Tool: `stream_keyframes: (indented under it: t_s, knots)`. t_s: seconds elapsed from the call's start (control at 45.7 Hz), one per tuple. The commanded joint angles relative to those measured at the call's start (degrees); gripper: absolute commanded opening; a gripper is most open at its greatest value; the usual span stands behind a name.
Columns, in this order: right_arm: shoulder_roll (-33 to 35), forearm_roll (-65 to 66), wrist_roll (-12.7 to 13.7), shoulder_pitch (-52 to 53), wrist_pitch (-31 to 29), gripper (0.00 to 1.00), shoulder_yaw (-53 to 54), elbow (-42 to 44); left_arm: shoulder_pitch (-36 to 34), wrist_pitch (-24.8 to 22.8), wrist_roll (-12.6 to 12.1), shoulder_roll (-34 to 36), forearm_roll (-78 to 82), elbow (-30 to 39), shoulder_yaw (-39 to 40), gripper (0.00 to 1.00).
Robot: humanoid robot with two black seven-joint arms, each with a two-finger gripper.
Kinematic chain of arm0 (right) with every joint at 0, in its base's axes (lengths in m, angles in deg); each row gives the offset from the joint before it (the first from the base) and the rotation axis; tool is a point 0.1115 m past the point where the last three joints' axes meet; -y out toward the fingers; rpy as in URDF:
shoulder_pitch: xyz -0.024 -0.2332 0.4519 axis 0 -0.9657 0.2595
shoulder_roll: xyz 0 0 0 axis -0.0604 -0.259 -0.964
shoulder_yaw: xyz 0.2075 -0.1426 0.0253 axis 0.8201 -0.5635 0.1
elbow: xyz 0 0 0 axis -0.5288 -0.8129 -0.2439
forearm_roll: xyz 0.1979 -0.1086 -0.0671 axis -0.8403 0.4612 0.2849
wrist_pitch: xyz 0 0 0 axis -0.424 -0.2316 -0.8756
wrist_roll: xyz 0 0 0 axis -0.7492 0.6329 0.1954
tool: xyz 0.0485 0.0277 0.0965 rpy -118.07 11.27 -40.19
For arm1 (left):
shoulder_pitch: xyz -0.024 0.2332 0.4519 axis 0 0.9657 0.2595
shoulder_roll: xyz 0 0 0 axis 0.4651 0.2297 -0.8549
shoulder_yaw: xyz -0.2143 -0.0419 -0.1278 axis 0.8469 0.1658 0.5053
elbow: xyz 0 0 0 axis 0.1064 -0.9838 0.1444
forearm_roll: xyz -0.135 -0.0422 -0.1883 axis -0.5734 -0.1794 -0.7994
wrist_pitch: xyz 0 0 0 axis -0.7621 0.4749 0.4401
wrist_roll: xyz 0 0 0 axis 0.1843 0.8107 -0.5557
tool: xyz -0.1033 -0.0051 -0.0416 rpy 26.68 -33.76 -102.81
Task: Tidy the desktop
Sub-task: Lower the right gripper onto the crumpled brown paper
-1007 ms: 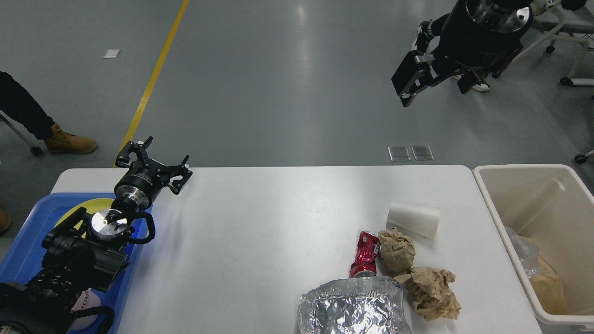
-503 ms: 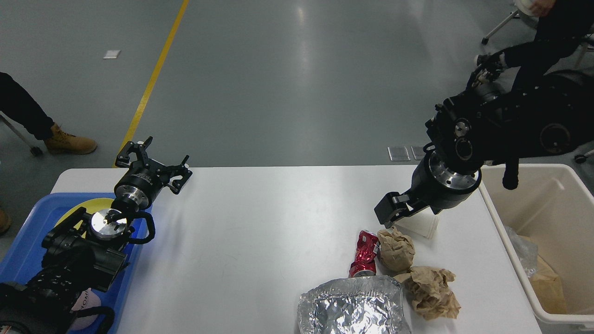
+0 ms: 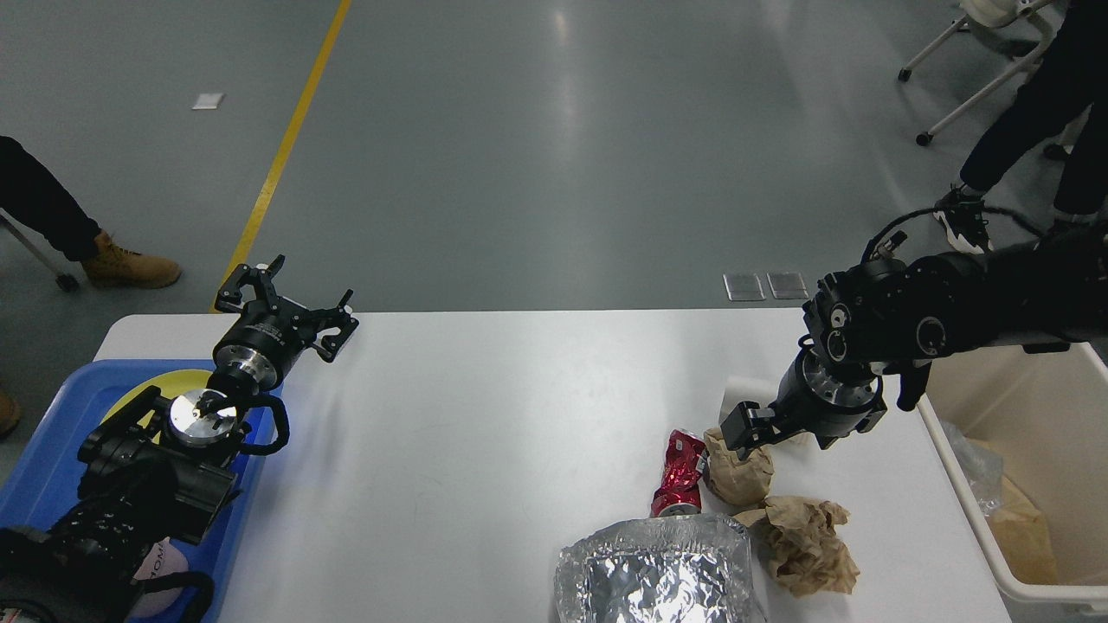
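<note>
The white desktop (image 3: 485, 433) carries a cluster of litter at its right front: a crushed red can (image 3: 681, 474), a brown paper ball (image 3: 741, 474), a larger crumpled brown paper (image 3: 805, 545) and a crumpled foil sheet (image 3: 658, 571). A white paper cup (image 3: 743, 387) shows only as a sliver behind my right arm. My right gripper (image 3: 751, 427) is low over the cup and the paper ball; only one dark finger shows, so its state is unclear. My left gripper (image 3: 290, 298) hangs open and empty over the desktop's far left corner.
A beige bin (image 3: 952, 467) stands off the right edge with paper and plastic inside. A blue tray (image 3: 43, 467) with a yellow plate (image 3: 147, 389) sits at the left under my left arm. People's legs and a chair base stand on the floor beyond.
My right arm has swung down from high above the floor to the cup and paper ball, now covering most of the cup. The left arm has not moved.
</note>
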Motion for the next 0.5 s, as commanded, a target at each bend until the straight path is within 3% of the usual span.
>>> stream_keyframes:
  t_s: [0.0,0.482]
  knots:
    - [-0.5,-0.2,0.0,-3.9,0.2,1.0,0.8,2.9,0.0,0.0,0.0,0.0,0.0,0.0,0.0,0.96]
    - [0.0,-1.2,0.0,-14.3,1.8,1.0,9.0,15.3,0.0,0.0,0.0,0.0,0.0,0.0,0.0,0.96]
